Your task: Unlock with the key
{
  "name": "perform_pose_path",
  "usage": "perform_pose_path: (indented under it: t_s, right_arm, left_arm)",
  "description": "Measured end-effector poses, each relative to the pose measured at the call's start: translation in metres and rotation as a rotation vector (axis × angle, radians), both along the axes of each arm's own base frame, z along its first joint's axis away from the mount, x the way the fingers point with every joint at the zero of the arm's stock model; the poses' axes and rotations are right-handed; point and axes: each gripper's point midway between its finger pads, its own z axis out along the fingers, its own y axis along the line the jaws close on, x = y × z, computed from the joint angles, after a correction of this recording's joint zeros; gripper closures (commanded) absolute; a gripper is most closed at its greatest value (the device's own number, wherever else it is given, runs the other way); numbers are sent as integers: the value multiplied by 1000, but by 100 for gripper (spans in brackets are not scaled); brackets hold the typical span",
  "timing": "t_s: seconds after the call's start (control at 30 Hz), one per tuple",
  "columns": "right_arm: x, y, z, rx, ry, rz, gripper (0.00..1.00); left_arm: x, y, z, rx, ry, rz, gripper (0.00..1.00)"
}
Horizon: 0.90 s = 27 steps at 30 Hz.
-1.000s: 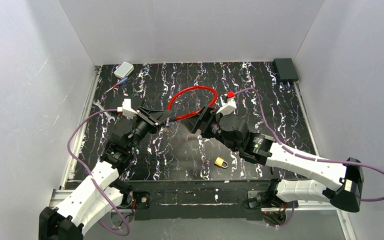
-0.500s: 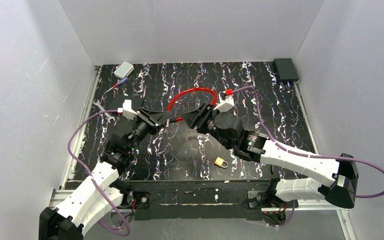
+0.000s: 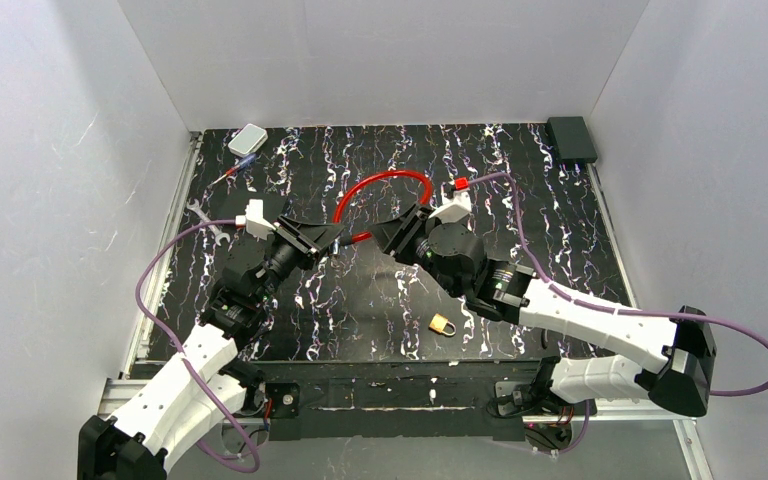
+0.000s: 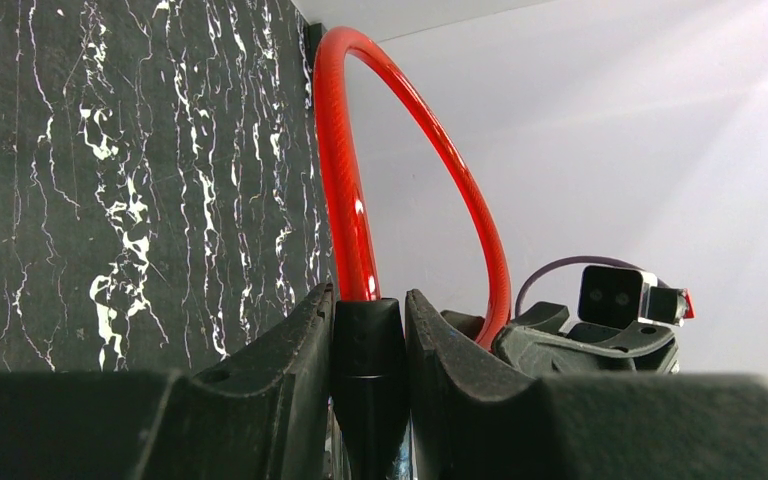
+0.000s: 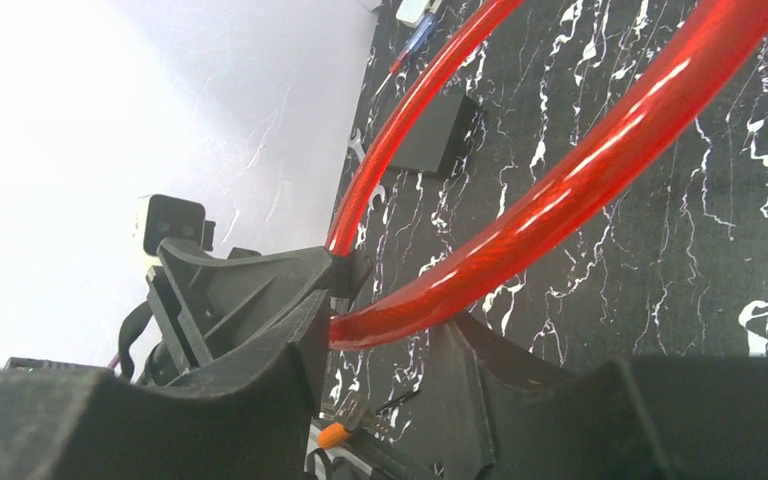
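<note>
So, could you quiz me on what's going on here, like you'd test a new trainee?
1. True or false: the left hand is clamped on the red cable lock.
2. Where is the small brass padlock? A) hanging from the cable B) loose on the table, near its front edge C) in the far left corner
3. Fill in: the box in the table's far right corner is ____.
Key: 1 true; 2 B; 3 black.
</note>
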Motion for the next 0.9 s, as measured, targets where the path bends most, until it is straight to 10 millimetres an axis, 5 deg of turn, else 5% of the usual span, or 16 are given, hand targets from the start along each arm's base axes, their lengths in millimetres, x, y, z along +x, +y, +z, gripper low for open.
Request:
perform_pose_path:
  t_s: [0.2,0.57,0.9]
  right_arm:
    - [9,0,-4,0,4,-18,53]
    - [19,11,3,58,6,-14,98]
    - [22,9,2,69,21,-22,99]
  left_arm:
    - [-1,0,-6,8,8,-2,100]
    - [-1,0,-12,23,17,-3,100]
    - [0,0,-13,24,15,-5,100]
